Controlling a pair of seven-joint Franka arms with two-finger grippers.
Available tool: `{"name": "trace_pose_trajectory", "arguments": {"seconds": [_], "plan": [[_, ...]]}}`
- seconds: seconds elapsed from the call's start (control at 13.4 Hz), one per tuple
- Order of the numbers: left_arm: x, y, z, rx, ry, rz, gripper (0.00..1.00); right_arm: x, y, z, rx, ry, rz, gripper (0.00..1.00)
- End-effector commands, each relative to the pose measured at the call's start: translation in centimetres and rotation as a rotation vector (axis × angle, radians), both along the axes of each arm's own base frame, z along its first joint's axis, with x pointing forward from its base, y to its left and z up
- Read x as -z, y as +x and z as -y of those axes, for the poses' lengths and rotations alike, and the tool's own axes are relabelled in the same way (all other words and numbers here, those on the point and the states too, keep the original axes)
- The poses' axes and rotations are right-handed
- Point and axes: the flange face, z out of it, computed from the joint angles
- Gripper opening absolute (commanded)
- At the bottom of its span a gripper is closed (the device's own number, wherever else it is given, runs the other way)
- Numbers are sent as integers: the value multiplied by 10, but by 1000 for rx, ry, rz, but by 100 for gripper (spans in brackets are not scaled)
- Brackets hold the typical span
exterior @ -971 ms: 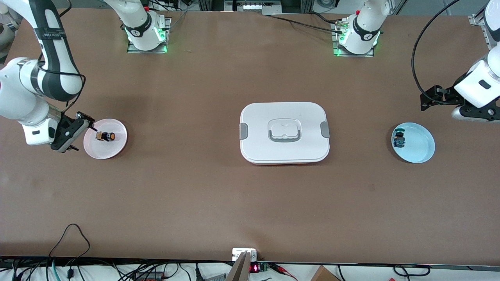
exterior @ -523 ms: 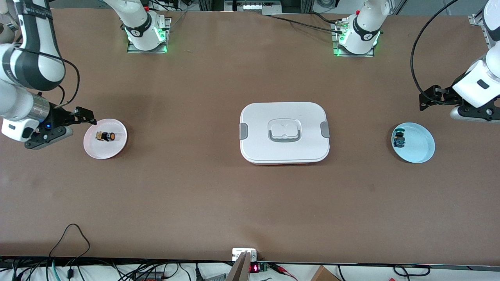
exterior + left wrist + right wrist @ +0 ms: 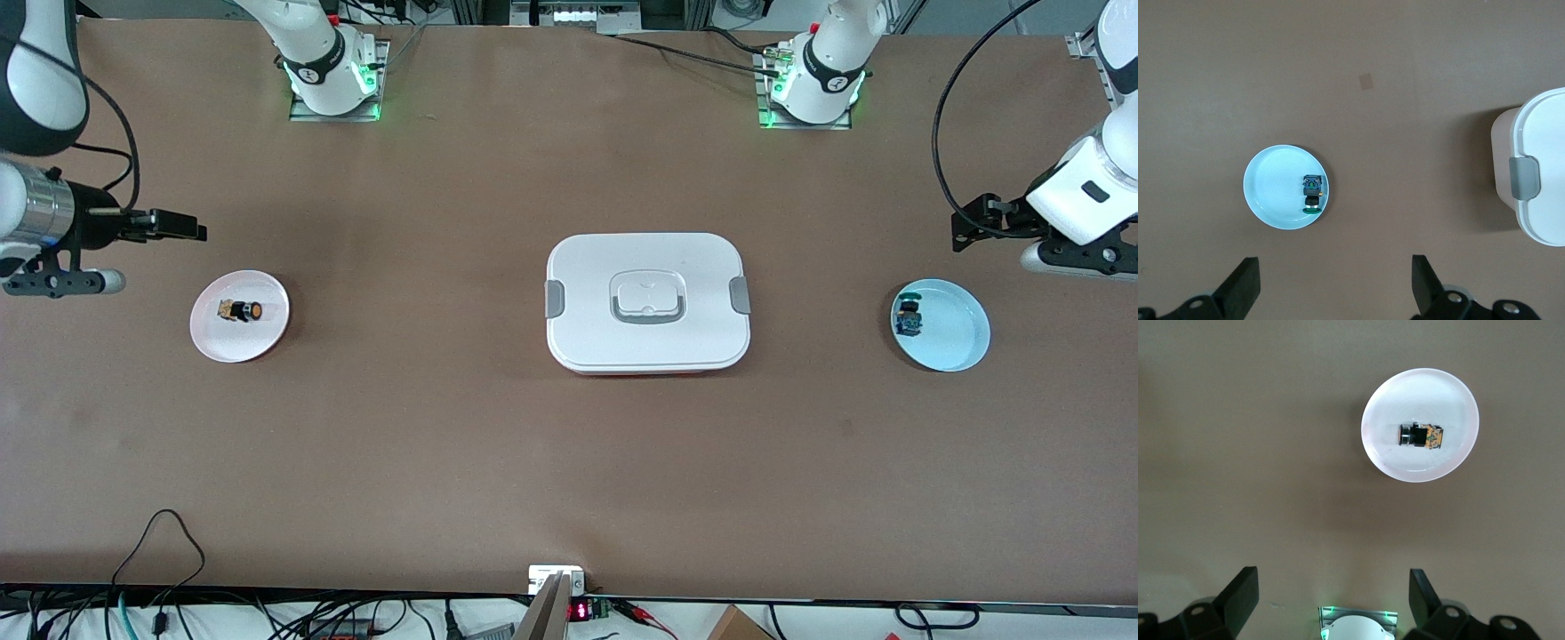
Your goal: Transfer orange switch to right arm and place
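The orange switch (image 3: 241, 311) (image 3: 1421, 435) lies on its side on a small pink plate (image 3: 240, 347) (image 3: 1418, 467) toward the right arm's end of the table. My right gripper (image 3: 182, 227) (image 3: 1333, 581) hangs open and empty in the air above bare table beside that plate, clear of the switch. My left gripper (image 3: 973, 220) (image 3: 1336, 267) is also open and empty, up over the table beside a light blue plate (image 3: 958, 342) (image 3: 1275, 190) at the left arm's end.
A blue-green switch (image 3: 909, 317) (image 3: 1312, 193) lies on the light blue plate. A white lidded box (image 3: 647, 302) (image 3: 1538, 173) sits mid-table between the two plates. The arm bases (image 3: 329, 71) stand along the table's back edge. Cables trail along the front edge.
My right gripper has lifted and pulled away from the pink plate's rim, leaving the orange switch lying on the plate. The left arm stayed almost still. Both grippers stayed open.
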Motion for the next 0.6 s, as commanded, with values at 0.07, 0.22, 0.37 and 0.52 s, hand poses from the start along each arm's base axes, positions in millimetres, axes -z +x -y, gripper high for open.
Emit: {"name": "trace_pose_trajectory", "arguments": {"seconds": [0.07, 0.22, 0.37, 0.52], "plan": [[-3, 3, 16, 35, 14, -9, 100, -19, 13, 7, 11, -75, 130, 100], [0, 3, 32, 60, 18, -15, 100, -22, 14, 11, 20, -99, 142, 100], [-3, 3, 25, 40, 5, -8, 100, -30, 17, 11, 4, -141, 156, 100], [-5, 4, 28, 46, 6, -4, 100, -33, 18, 0, -13, -139, 174, 100]]}}
